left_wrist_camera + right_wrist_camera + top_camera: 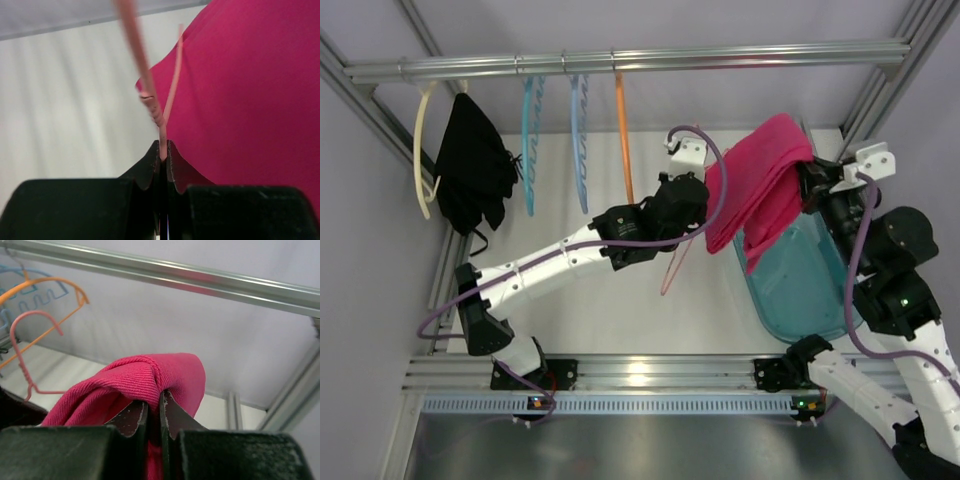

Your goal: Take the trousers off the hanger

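Note:
The magenta-pink trousers point(756, 190) hang in the air over a teal tub, draped between the two grippers. My right gripper point(807, 176) is shut on a fold of the trousers point(150, 380) at their upper right. My left gripper point(692, 212) is shut on the thin salmon-pink hanger point(161, 127); in the top view one end of the hanger point(672, 268) sticks out below the trousers' left edge. In the right wrist view the hanger's hook point(31, 325) shows at the left. Part of the hanger is hidden by fabric.
A rail point(620, 62) at the back carries a cream hanger point(420, 150) with a black garment point(475, 175), two blue hangers point(530, 140), and an orange hanger point(622, 135). The teal tub point(800, 285) lies at the right. Frame posts stand at both sides.

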You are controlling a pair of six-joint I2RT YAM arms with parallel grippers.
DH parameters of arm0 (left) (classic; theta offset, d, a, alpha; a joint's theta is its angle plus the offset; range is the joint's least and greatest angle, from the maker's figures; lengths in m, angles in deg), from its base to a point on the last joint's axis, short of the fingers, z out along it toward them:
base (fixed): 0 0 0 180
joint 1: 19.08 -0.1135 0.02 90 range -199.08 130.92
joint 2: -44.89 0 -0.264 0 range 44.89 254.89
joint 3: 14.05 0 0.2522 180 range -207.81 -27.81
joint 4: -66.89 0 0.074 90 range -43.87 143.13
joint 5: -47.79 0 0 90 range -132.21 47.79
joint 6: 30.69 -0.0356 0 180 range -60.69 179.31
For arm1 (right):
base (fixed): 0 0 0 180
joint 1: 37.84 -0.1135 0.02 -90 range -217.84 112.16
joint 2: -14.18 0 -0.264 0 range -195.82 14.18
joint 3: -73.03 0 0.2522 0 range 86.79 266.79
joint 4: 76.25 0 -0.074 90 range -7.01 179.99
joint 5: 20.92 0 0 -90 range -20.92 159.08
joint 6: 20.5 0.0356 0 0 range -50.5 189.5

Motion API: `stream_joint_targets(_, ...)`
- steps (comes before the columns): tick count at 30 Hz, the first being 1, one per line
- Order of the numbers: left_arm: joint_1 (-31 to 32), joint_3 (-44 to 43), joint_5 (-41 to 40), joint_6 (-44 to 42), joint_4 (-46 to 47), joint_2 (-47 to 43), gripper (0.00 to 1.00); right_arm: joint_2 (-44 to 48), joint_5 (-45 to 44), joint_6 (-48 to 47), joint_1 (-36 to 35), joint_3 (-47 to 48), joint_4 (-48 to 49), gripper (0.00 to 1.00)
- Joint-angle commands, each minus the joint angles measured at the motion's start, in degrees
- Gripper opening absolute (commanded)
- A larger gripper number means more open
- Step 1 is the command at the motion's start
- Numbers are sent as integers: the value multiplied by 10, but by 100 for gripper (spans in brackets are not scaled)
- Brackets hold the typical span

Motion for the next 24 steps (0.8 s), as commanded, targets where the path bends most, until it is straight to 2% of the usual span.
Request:
stream_joint_targets(1, -4, 21, 21, 15, 19, -37, 0, 53, -35, 13, 35, 50, 72, 0)
stream_joint_targets(8, -4, 17, 27, 8, 21, -48, 0, 128, -41, 7, 93, 23, -5, 0)
stream_joint_targets(12, -4, 1, 21, -5, 23, -56, 0, 186, -83, -6, 138, -2, -73, 0)
stream_joint_targets(17, -4, -13, 16, -24, 37, -66, 0, 240, -82, -8, 178, -20, -185, 0)
stream_joint_targets(20, -4, -22, 17, -24, 37, -65, 0, 259, -96, 0, 203, -47, -233, 0)
stream_joint_targets(24, -4, -35, 22, -22, 35, -58, 0, 253, -153, 14, 206, -137, -248, 0)
